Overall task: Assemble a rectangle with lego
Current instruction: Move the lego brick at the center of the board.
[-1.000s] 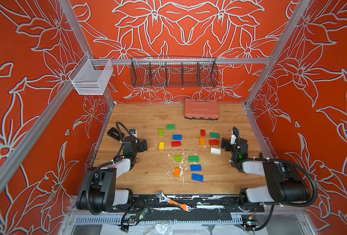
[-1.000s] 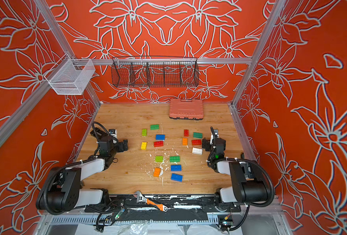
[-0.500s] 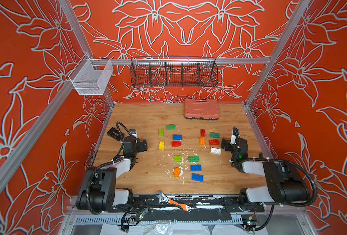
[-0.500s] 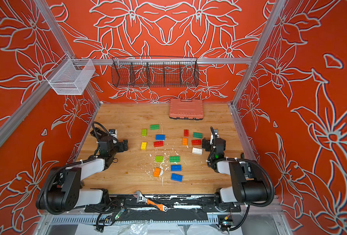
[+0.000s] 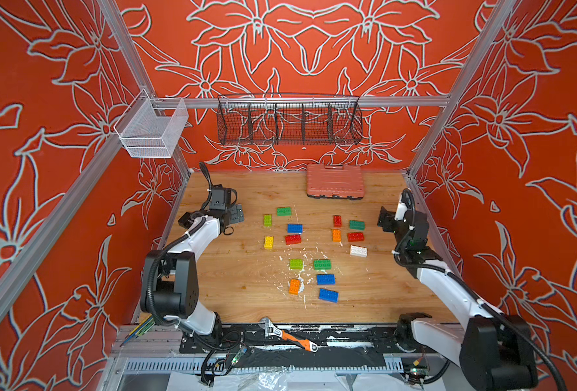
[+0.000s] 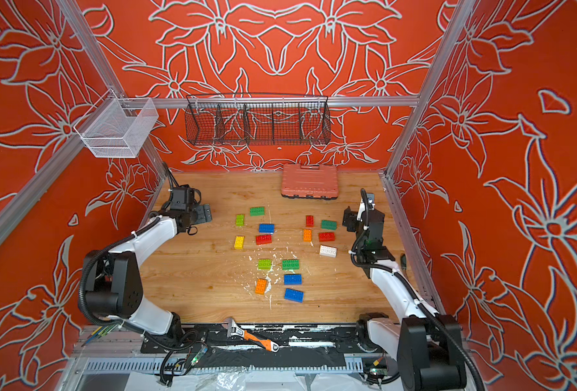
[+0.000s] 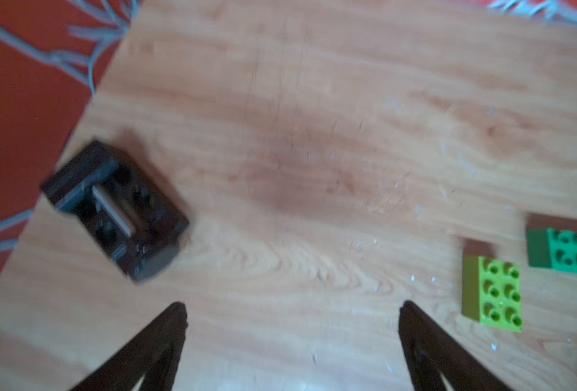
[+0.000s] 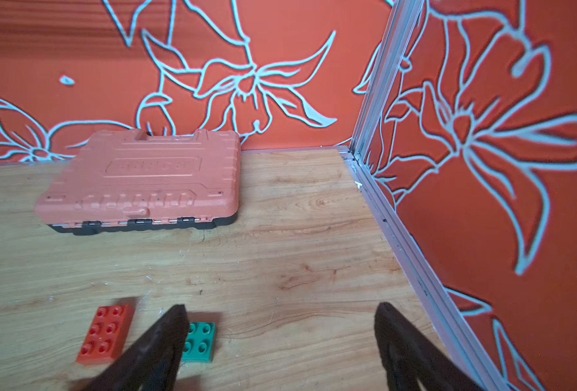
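The wooden table (image 5: 246, 304) carries nearly everything, and at its far edge the salmon tool case (image 5: 335, 181) lies flat and closed (latches toward the robot). The left gripper (image 7: 292, 304) hangs over bare wood at the table's left side, its fingers spread wide with nothing between them. The right gripper (image 8: 280, 306) hangs at the right side, likewise spread and empty. An orange-handled wrench (image 5: 290, 338) lies on the black front rail, off the wood. A small black block (image 7: 114, 210) sits on the table by the left wall, near the left gripper. The lego (image 5: 322, 264) lies loose in the middle of the table between the two arms, fifteen single bricks with studs up and none stacked, in three rough groups. The far-left group includes a lime brick (image 7: 491, 292) and a yellow brick (image 5: 269, 242). The far-right group includes a dark green brick (image 8: 199, 342), partly hidden behind a right finger in the wrist view, and a white brick (image 5: 358, 251). The nearest group includes an orange brick (image 5: 295, 286) among white flecks.
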Robot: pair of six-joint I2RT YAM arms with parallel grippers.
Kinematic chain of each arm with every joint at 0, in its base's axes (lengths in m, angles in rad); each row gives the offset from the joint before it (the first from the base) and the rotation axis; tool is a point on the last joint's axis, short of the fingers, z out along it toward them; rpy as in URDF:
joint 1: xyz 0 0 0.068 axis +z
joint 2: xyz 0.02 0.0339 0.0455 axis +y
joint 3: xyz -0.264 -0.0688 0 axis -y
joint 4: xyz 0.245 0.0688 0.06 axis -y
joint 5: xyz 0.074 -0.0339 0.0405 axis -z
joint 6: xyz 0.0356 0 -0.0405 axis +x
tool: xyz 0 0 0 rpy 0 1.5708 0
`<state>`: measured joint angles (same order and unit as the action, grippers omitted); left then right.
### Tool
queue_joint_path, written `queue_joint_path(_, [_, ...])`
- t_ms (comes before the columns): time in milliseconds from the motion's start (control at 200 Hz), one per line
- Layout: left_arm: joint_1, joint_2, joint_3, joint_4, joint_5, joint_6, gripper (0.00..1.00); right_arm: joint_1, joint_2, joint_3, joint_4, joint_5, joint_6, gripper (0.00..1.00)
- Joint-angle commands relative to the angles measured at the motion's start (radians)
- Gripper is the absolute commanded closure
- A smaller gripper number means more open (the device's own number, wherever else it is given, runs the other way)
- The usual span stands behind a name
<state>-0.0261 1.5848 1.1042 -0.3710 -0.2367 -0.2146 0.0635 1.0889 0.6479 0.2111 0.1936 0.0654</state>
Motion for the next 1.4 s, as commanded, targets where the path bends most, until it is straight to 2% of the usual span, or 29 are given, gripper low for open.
queue_joint_path(0, [-0.049, -0.011, 0.098, -0.380, -0.009, -0.129, 0.12, 0.010, 0.012, 0.120, -0.369, -0.077, 0.111, 0.17])
queue_joint_path(160, [-0.175, -0.026, 0.186, -0.593, 0.122, -0.188, 0.17, 0.088, 0.085, 0.254, -0.571, -0.176, 0.148, 0.23])
queue_joint_path(265, [-0.240, -0.004, 0.198, -0.654, 0.252, -0.192, 0.21, 0.173, 0.127, 0.294, -0.631, -0.213, 0.149, 0.24])
queue_joint_path(330, [-0.267, 0.020, 0.205, -0.679, 0.308, -0.195, 0.28, 0.221, 0.149, 0.312, -0.644, -0.236, 0.163, 0.26])
queue_joint_path(505, [-0.353, 0.110, 0.222, -0.670, 0.311, -0.158, 0.32, 0.333, 0.235, 0.371, -0.630, -0.261, 0.183, 0.29])
queue_joint_path(731, [-0.364, 0.266, 0.343, -0.651, 0.322, -0.110, 0.46, 0.400, 0.365, 0.466, -0.602, -0.326, 0.165, 0.34])
queue_joint_path(981, [-0.363, 0.392, 0.444, -0.688, 0.270, -0.074, 0.56, 0.410, 0.397, 0.464, -0.537, -0.346, 0.167, 0.40])
queue_joint_path(1186, [-0.350, 0.435, 0.437, -0.649, 0.289, -0.070, 0.60, 0.411, 0.400, 0.446, -0.515, -0.357, 0.165, 0.44])
queue_joint_path(1256, [-0.341, 0.441, 0.435, -0.631, 0.292, -0.080, 0.65, 0.409, 0.407, 0.449, -0.514, -0.357, 0.158, 0.45])
queue_joint_path(1391, [-0.331, 0.444, 0.429, -0.617, 0.281, -0.087, 0.65, 0.410, 0.426, 0.466, -0.526, -0.381, 0.146, 0.49])
